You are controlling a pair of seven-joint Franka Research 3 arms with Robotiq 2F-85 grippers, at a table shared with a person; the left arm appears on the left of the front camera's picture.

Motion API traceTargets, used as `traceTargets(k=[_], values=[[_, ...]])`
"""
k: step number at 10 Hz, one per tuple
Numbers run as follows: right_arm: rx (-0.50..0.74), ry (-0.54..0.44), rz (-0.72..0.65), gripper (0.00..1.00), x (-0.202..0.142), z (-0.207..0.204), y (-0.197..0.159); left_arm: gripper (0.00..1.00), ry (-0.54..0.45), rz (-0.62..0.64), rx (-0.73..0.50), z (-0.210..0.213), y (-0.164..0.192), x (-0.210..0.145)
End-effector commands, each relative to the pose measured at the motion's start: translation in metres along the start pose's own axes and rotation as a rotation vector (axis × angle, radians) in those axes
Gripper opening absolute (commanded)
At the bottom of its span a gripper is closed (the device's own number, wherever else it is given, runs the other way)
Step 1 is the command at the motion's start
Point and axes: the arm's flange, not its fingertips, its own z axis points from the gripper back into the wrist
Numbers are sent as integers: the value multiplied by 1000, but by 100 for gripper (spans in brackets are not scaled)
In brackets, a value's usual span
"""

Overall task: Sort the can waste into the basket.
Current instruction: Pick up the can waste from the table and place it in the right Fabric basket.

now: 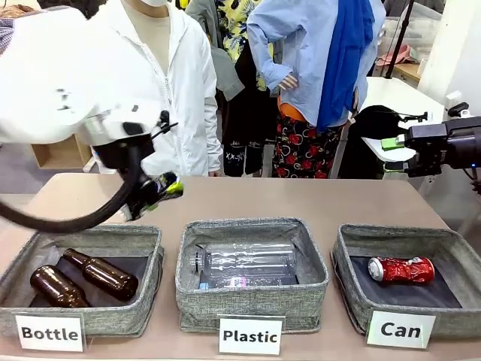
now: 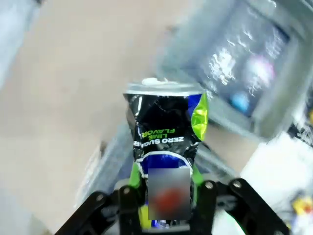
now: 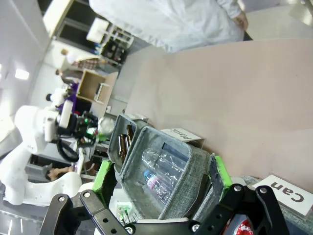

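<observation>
Left gripper [image 2: 168, 205] clamps the crushed black can [image 2: 166, 147] at frame centre-bottom; right gripper [image 3: 164, 183] spread wide.

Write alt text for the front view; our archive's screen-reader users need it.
The left gripper holds a crushed black can above the table, behind the "Bottle" bin. A crushed red can already lies in the "Can" bin at right, clear plastic bottles fill the middle bin, and a person stands at the far side.
</observation>
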Motion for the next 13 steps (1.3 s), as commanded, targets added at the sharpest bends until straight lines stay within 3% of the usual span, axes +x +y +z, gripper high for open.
traceTargets(k=[1,2,3,6,7,9,10,11,13], values=[[-4,-3,17,100,1,1,1,0,-47,-255,-76,5,-2,-41],[-4,-3,17,100,1,1,1,0,-61,-108,-17,2,6,-46],[-4,-3,17,100,1,1,1,0,-13,-137,-34,4,-10,-22],[-4,-3,17,100,1,1,1,0,-13,-137,-34,4,-10,-22],[0,0,0,100,0,0,0,39,-23,-155,-44,3,-10,-31],[-116,256,-10,100,-18,39,34,39,-166,-244,100,-2,-47,67],[-210,273,5,100,-35,66,41,39,-206,-344,104,-4,-64,126],[-228,249,22,100,-51,93,45,39,-213,-429,96,-13,-82,182],[-290,118,62,100,-87,153,46,39,-248,-596,35,-43,-115,282]])
